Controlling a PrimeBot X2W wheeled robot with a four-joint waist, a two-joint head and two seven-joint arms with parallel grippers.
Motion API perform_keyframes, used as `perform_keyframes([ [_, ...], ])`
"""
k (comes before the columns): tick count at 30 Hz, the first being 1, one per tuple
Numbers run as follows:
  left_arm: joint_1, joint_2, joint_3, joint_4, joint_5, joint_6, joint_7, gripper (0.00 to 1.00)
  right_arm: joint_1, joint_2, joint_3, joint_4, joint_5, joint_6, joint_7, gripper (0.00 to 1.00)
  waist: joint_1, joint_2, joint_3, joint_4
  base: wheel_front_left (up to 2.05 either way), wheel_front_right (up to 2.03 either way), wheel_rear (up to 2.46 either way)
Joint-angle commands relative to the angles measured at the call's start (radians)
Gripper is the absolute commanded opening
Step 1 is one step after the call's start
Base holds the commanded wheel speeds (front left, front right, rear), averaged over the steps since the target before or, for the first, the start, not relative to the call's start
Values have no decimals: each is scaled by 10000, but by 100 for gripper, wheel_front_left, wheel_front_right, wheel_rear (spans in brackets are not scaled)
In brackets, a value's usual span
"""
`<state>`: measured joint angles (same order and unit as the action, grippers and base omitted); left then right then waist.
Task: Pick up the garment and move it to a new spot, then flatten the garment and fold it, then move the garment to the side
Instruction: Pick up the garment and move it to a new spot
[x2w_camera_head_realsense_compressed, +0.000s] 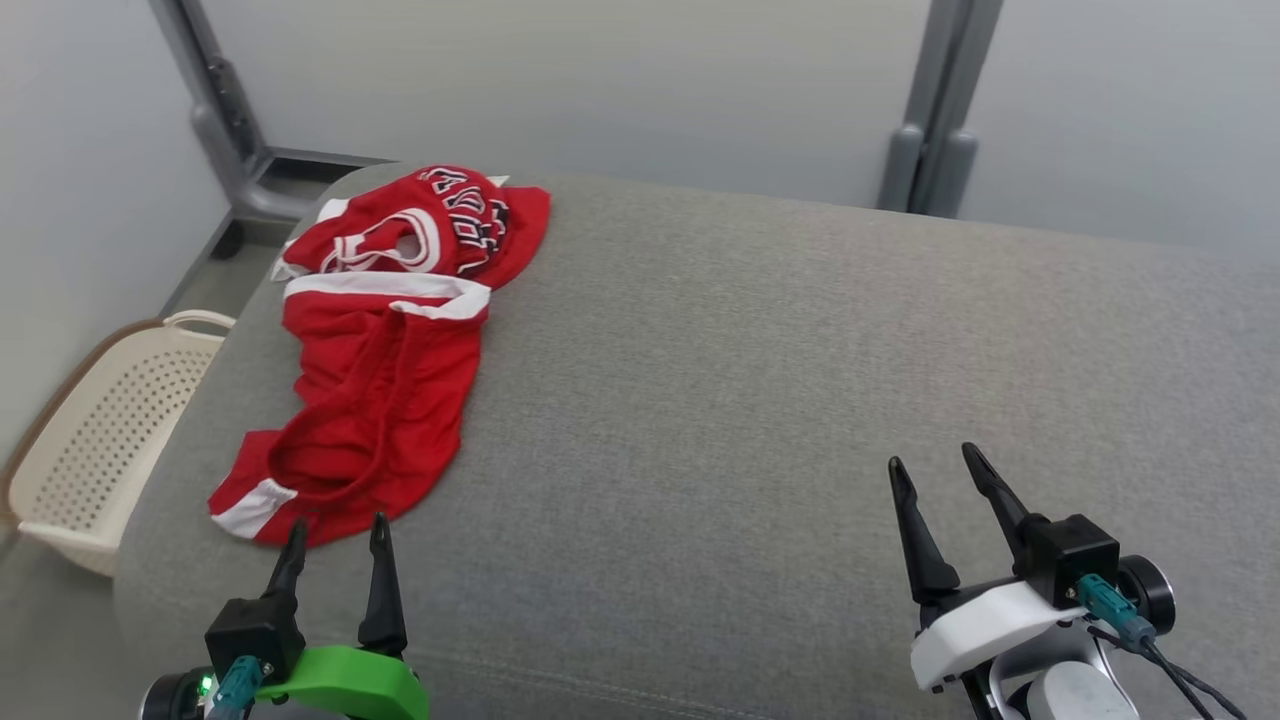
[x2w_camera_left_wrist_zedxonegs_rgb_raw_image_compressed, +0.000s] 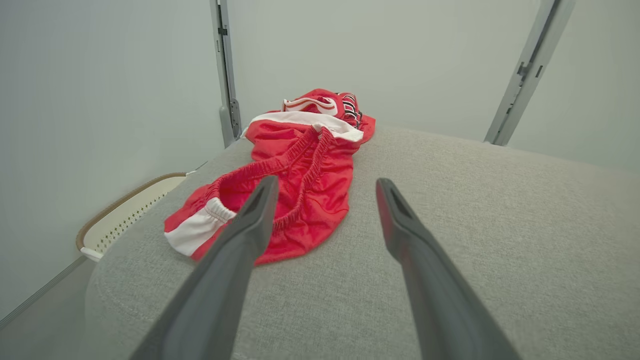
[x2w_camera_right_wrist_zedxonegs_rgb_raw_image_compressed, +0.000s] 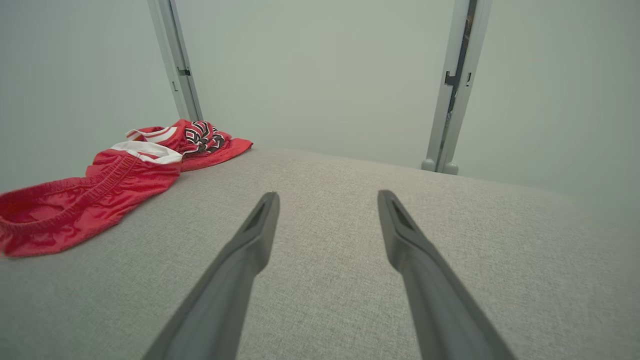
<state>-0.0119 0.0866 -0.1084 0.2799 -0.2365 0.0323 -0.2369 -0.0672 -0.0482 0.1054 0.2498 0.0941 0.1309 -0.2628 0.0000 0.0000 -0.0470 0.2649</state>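
Observation:
The garment (x2w_camera_head_realsense_compressed: 430, 225) is a red jersey with white trim and black lettering, crumpled at the far left corner of the grey cushioned surface (x2w_camera_head_realsense_compressed: 750, 400). It also shows in the left wrist view (x2w_camera_left_wrist_zedxonegs_rgb_raw_image_compressed: 320, 102) and the right wrist view (x2w_camera_right_wrist_zedxonegs_rgb_raw_image_compressed: 200, 137). My left gripper (x2w_camera_head_realsense_compressed: 338, 523) (x2w_camera_left_wrist_zedxonegs_rgb_raw_image_compressed: 326, 180) is open at the near left, its tips just short of a red cloth that lies in front of the garment. My right gripper (x2w_camera_head_realsense_compressed: 932, 455) (x2w_camera_right_wrist_zedxonegs_rgb_raw_image_compressed: 328, 194) is open at the near right over bare cushion, far from the garment. Neither holds anything.
Red shorts (x2w_camera_head_realsense_compressed: 370, 400) (x2w_camera_left_wrist_zedxonegs_rgb_raw_image_compressed: 295, 190) (x2w_camera_right_wrist_zedxonegs_rgb_raw_image_compressed: 85, 195) with an elastic waistband and white stripes stretch from the jersey toward my left gripper. A cream perforated basket (x2w_camera_head_realsense_compressed: 100, 440) (x2w_camera_left_wrist_zedxonegs_rgb_raw_image_compressed: 125, 210) stands on the floor off the left edge. Grey posts (x2w_camera_head_realsense_compressed: 225, 110) (x2w_camera_head_realsense_compressed: 940, 110) rise behind, against pale walls.

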Motion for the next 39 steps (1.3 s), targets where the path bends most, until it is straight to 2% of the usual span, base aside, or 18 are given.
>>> perform_keyframes([
  [1, -17, 76, -12, -35, -52, 45, 27, 100, 65, -39, -8, -47, 15, -3, -40, 100, 0, 0, -27, 873, 0, 0, 0],
  [10, 140, 128, -47, -169, -136, 135, 139, 100, 137, -40, 82, -77, 67, -3, -42, 100, 0, 0, -14, 2028, 0, 0, 0],
  [16, 164, 192, -86, -305, -158, 160, 235, 100, 111, -42, 153, -52, 62, -3, -42, 100, 0, 0, 38, 2312, 0, 0, 0],
  [25, -698, 933, -182, -442, -28, -180, 1163, 100, 150, -43, 89, -12, -28, -3, -40, 100, 0, 0, 188, 2186, 0, 0, 0],
  [30, -1774, 1440, -300, -534, -94, -630, 1996, 100, 48, -45, 56, 8, -97, -3, -42, 100, 0, 0, 369, 1942, 0, 0, 0],
  [39, -4063, 2346, -584, 92, -650, -1405, 3736, 100, -152, -42, 93, -73, -264, -3, -40, 100, 0, 0, 911, 1400, 0, 0, 0],
])
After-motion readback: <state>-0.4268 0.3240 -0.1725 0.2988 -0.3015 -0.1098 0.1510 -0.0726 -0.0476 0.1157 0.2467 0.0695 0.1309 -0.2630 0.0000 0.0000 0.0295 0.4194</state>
